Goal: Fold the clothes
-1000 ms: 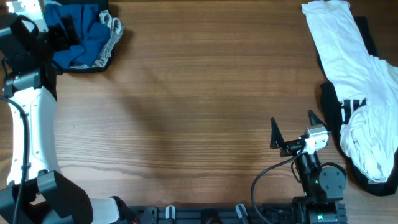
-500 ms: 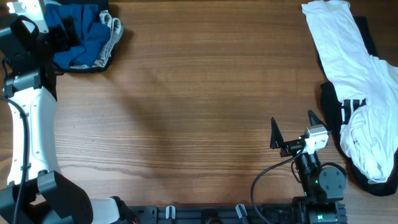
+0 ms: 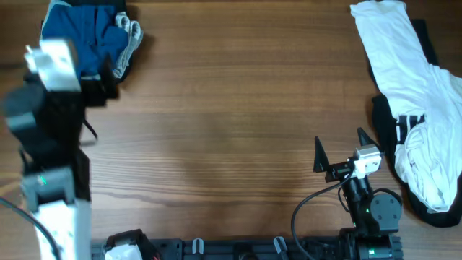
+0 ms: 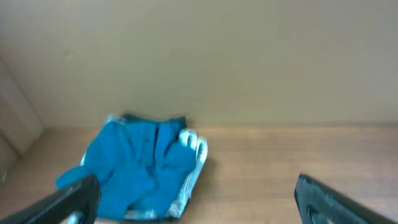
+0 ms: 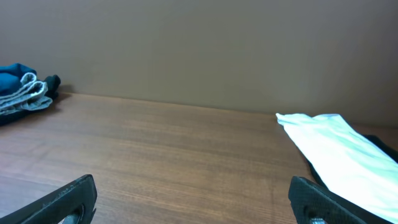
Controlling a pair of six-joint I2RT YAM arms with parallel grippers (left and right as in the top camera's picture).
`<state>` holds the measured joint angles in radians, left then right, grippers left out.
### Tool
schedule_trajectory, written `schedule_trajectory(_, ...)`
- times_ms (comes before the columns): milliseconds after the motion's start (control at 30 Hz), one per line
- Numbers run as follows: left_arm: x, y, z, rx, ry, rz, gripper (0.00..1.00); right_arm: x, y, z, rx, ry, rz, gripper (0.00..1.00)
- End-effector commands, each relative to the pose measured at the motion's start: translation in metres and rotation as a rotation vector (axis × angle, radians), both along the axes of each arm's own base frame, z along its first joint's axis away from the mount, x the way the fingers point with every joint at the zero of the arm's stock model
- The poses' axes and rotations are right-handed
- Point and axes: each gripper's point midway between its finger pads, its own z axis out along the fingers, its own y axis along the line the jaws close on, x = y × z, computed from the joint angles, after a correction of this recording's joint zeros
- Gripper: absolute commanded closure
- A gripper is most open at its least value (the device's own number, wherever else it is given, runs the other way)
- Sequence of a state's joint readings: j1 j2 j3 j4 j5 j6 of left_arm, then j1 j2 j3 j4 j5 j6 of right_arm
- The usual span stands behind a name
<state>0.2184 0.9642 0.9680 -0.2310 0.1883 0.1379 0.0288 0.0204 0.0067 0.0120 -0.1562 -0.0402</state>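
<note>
A crumpled blue garment [image 3: 86,40] lies in a pile at the table's far left corner; it also shows in the left wrist view [image 4: 140,165]. A pale striped piece [image 3: 130,36] sticks out at its right edge. My left gripper [image 3: 101,78] is blurred and sits just in front of the pile. In the left wrist view it [image 4: 199,202] is open and empty, apart from the cloth. My right gripper [image 3: 340,141] is open and empty over bare wood at the near right, as the right wrist view [image 5: 193,199] also shows.
A white garment with black stripes [image 3: 419,108] lies along the right edge over dark cloth; it also shows in the right wrist view [image 5: 336,149]. A wooden table [image 3: 231,108] spreads between the two piles. A plain wall stands behind it.
My left arm has pulled back from the blue pile toward the near side and blurs with motion. The pile stays where it was. The right arm has not moved.
</note>
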Motion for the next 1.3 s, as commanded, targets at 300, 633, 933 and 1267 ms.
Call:
schedule_trajectory(300, -0.085, -0.043, -0.142, 0.020, -0.110, -0.111, 0.00, 0.000, -0.001, 0.001, -0.009, -0.008, -0.002, 0.00)
schedule_trajectory(633, -0.100, -0.049, -0.179, 0.029, -0.147, -0.119, 0.00, 0.000, -0.001, 0.001, -0.010, -0.008, -0.002, 0.00)
schedule_trajectory(933, -0.105, -0.054, -0.175, 0.032, -0.172, -0.134, 0.00, 0.000, -0.001, 0.001, -0.010, -0.008, -0.002, 0.00)
schedule_trajectory(1267, -0.105, -0.053, -0.174, 0.033, -0.173, -0.133, 0.00, 0.000, -0.001, 0.001, -0.010, -0.008, -0.002, 0.00)
